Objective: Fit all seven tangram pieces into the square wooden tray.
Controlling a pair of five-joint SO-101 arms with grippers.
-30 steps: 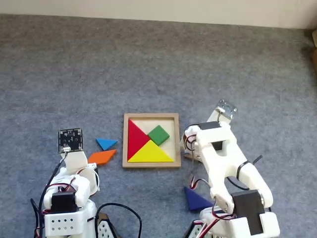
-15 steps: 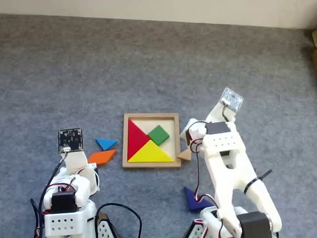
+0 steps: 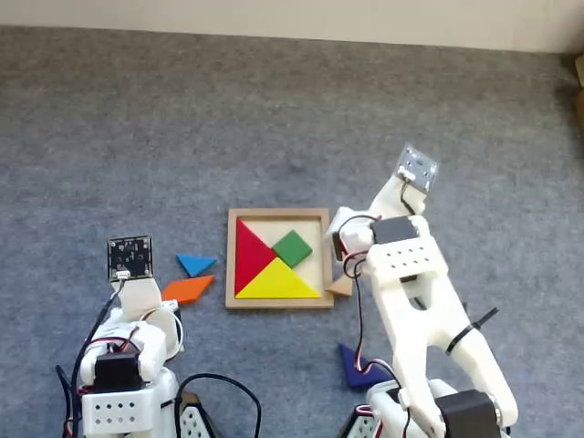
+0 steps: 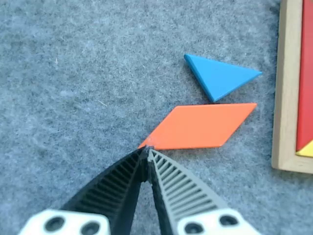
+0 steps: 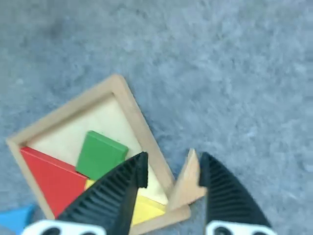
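The left fingers (image 4: 117, 183), shut and empty, touch the orange parallelogram (image 4: 200, 126), with the blue triangle (image 4: 220, 77) just beyond. The tray (image 3: 278, 215) holds a red piece (image 3: 248, 255), a yellow piece (image 3: 276, 283) and a green piece (image 3: 292, 247). The right fingers (image 5: 115, 196) have drawn back, open, astride the tan triangle (image 5: 188, 183), now uncovered outside the tray's right rim, which blocks it. A dark-blue triangle (image 3: 360, 367) lies nearer.

Grey carpet (image 3: 182, 119) covers the surface, with a pale strip (image 3: 274, 14) beyond.

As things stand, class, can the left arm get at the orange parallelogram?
Probably yes: the left gripper sits shut at a corner of the orange parallelogram, nothing between them, though it must open first.
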